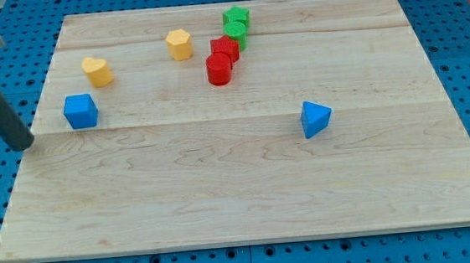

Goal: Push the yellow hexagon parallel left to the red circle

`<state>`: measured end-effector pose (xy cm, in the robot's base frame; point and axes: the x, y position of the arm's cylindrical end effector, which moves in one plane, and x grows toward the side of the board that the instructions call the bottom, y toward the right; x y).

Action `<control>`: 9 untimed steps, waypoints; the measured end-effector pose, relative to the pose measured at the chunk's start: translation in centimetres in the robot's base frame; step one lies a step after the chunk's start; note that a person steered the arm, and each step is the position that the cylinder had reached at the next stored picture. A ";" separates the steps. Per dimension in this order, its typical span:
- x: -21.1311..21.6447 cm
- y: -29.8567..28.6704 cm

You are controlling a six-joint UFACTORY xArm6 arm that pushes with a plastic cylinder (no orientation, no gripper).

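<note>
The yellow hexagon (179, 44) sits near the view's top, left of centre. The red circle (219, 69) is a short cylinder just right of it and a little lower. My tip (24, 145) is the lower end of the dark rod at the view's far left, at the board's left edge. It is left of the blue cube (80, 111) and far from the yellow hexagon, touching no block.
A yellow heart (97, 71) lies left of the hexagon. A second red block (226, 47) touches the red circle from above, with two green blocks (235, 20) stacked behind it. A blue triangle (315, 118) sits right of centre. The wooden board (240, 198) rests on blue pegboard.
</note>
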<state>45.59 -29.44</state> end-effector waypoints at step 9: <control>-17.2 12.2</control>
<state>28.38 -17.25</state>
